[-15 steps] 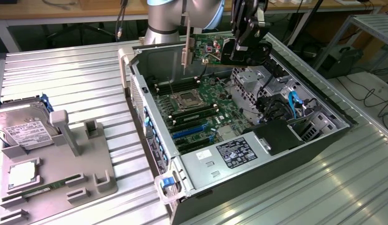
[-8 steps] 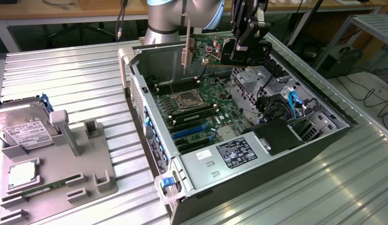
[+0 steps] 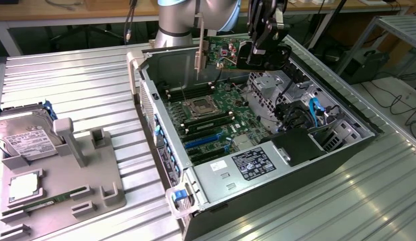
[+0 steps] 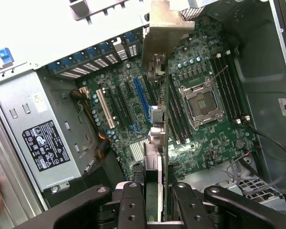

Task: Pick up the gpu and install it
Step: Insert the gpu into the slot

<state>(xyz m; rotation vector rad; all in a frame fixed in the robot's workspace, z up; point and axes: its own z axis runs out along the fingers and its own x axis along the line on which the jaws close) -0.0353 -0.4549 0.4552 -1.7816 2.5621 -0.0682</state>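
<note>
The gpu (image 3: pixel 223 50), a green card with a silver bracket (image 3: pixel 201 56) at one end, hangs upright above the far end of the open computer case (image 3: pixel 164 150). My gripper (image 3: pixel 256 54) is shut on the card's end away from the bracket. In the wrist view the gpu (image 4: pixel 158 143) shows edge-on between my two black fingers (image 4: pixel 133 205), with its bracket (image 4: pixel 164 28) pointing towards the case's rear wall. Below it lies the motherboard (image 4: pixel 209 152) with a blue slot (image 4: pixel 142 98) and the empty CPU socket (image 4: pixel 200 102). The card is clear of the board.
A grey fixture tray (image 3: pixel 94 175) at the exterior view's left holds a silver hard drive (image 3: pixel 27 138) and a thin RAM stick (image 3: pixel 50 203). Inside the case are the power supply (image 3: pixel 258 163), the drive cage (image 3: pixel 265 98) and blue cables (image 3: pixel 315 113). The case walls stand close around the board.
</note>
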